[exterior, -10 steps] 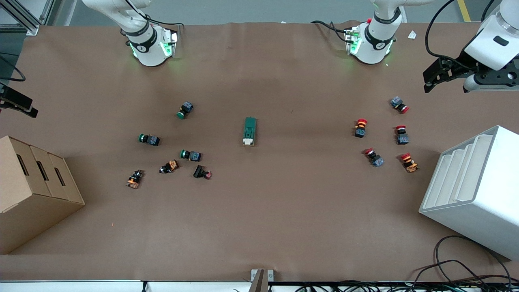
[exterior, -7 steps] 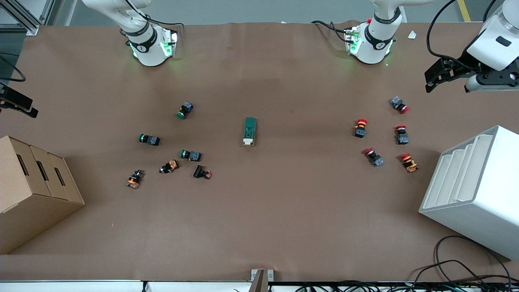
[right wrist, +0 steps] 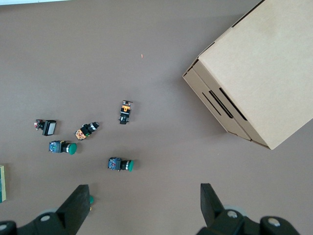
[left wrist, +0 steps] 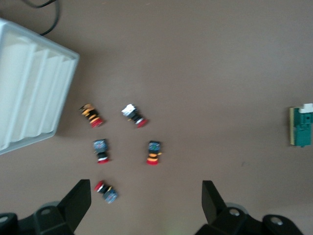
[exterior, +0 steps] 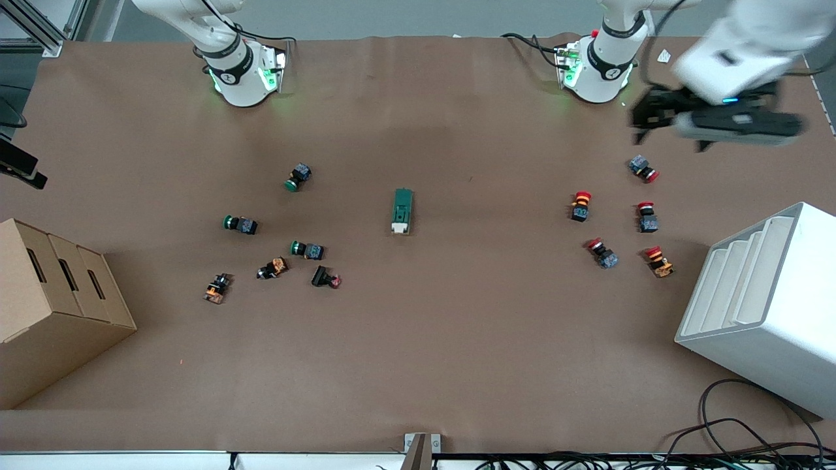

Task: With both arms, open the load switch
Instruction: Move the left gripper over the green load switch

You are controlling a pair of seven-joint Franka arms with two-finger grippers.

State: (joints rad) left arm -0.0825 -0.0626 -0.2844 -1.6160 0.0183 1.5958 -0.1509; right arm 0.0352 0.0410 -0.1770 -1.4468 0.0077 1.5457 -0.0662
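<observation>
Table (exterior: 418,365): brown surface carrying all items. A cardboard box (exterior: 55,307) sits at the right arm's end and a white ribbed tray (exterior: 761,307) at the left arm's end.

Left arm (exterior: 738,39): extended over the table near its own base, wrist roughly level. Left end effector (exterior: 643,117) hangs in the air over bare table just beside the red-capped push buttons (exterior: 617,219), fingers spread wide, holding nothing. From it, the load switch (exterior: 402,211) lies at about 8 o'clock in the front view, well apart.

Right end effector (right wrist: 144,208): only a dark edge shows in the front view, over the table rim at the right arm's end. Its wrist view shows the fingers wide apart and empty. The load switch lies at about 3 o'clock from it, well apart.

Load switch: at mid-table, flat, between the green-capped push buttons (exterior: 277,222) and the red-capped group. Dark-green oblong body, white lever piece at the end nearer the front camera. Neither end effector touches it.
</observation>
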